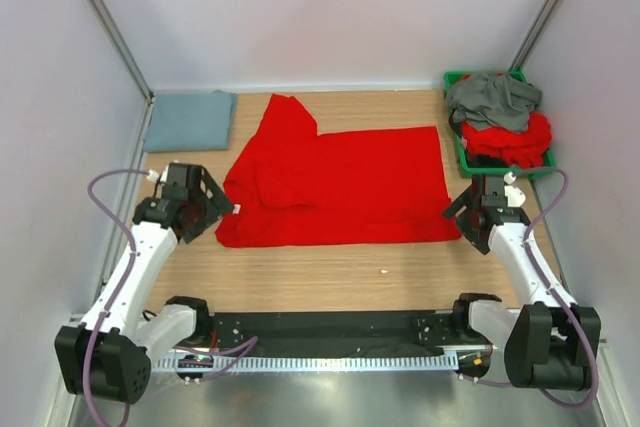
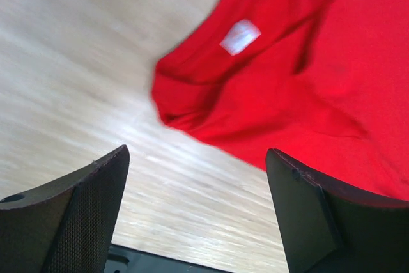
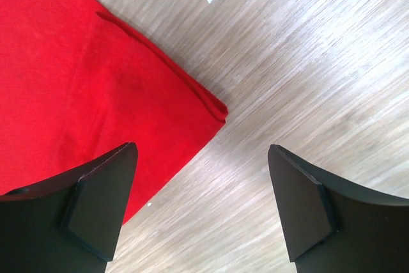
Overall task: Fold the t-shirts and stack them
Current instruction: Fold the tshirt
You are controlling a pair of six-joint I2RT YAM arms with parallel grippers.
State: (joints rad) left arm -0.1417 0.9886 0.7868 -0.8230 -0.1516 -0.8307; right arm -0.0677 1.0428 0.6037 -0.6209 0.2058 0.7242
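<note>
Robot lab cell: white panel walls (image 1: 330, 7), alu posts (image 1: 108, 22), wood tabletop (image 1: 330, 272).

Bare wood runs along the near strip of the table (image 1: 330, 272), between the arm bases and the spread red t-shirt (image 1: 340, 182) that fills the middle; either gripper can pass there. A folded blue-grey t-shirt (image 1: 190, 119) blocks the far left corner. The green bin (image 1: 452, 76), heaped with a dark grey t-shirt (image 1: 495, 97) and red ones (image 1: 515, 142), blocks the far right, just beyond the right gripper (image 1: 462, 217). Side walls hem both arms
</note>
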